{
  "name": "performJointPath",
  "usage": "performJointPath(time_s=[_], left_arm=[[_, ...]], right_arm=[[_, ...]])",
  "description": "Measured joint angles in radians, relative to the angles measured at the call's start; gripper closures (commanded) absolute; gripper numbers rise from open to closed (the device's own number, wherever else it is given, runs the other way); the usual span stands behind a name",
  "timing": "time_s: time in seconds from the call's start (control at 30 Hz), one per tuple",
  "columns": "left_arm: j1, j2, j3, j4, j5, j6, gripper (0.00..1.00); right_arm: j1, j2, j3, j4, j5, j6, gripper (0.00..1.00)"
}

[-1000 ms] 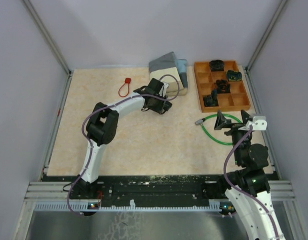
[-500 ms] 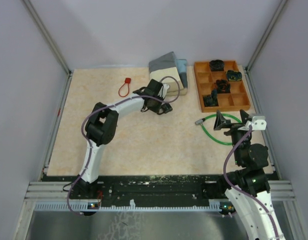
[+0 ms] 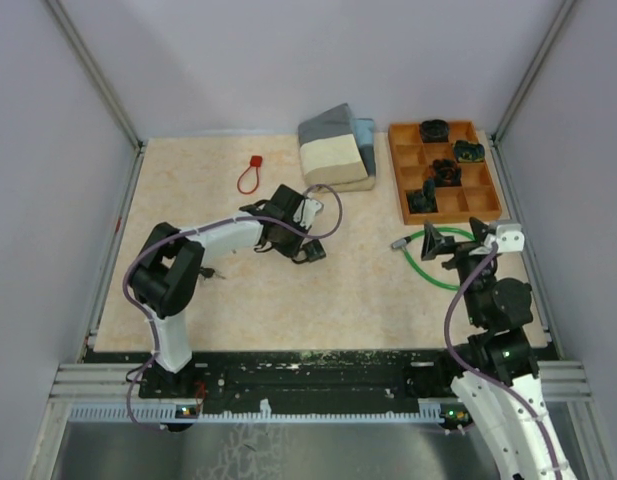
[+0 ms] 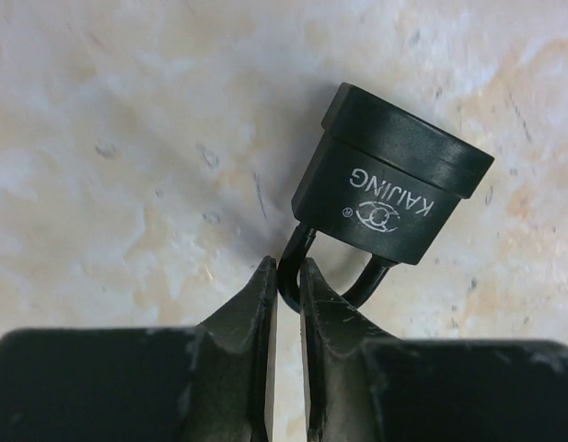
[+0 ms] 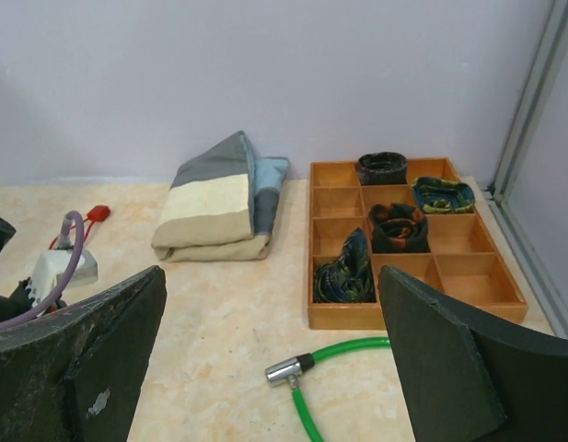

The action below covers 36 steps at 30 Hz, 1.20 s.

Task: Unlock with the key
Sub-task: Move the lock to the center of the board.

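table (image 3: 368, 290): padlock (image 3: 310, 250) lies mid-table, by the left wrist.
right gripper (image 3: 458, 240): spread wide, empty, over the green cable (image 5: 348, 348).
left gripper (image 4: 288, 285): clenched on the padlock's shackle (image 4: 300, 241).
step, judged: securing the padlock; next calls for fetching the key.
only the left wrist view shows the pinch; keys discernible in the top view.

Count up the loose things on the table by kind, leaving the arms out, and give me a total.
padlock: 1
red loop: 1
green cable: 1
folded cloth pile: 1
wooden tray: 1
rolled bundles in the tray: 4
bunch of keys: 1
Total: 10
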Motion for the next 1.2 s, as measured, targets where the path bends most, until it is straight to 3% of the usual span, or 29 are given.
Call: performJointPath(time_s=[0.33,0.83,1.03,1.2], left_arm=[[-0.003,-0.093,-0.130,0.041,-0.047,-0.062,0.45],[0.032,-0.113,-0.150,0.097,-0.215,-0.193,0.37],[0.066,-0.113,-0.102,0.152,-0.206,-0.219,0.31],[0.126,-0.152,-0.151,0.228,-0.127,-0.273,0.24]], right_arm=[[0.000,0.254,0.073,-0.035,-0.203,0.084,0.03],[0.049,0.711,0.070,0.195,-0.465,0.203,0.02],[0.146,0.882,0.134,0.184,-0.478,0.176,0.02],[0.240,1.043,0.272,0.104,-0.458,0.098,0.02]])
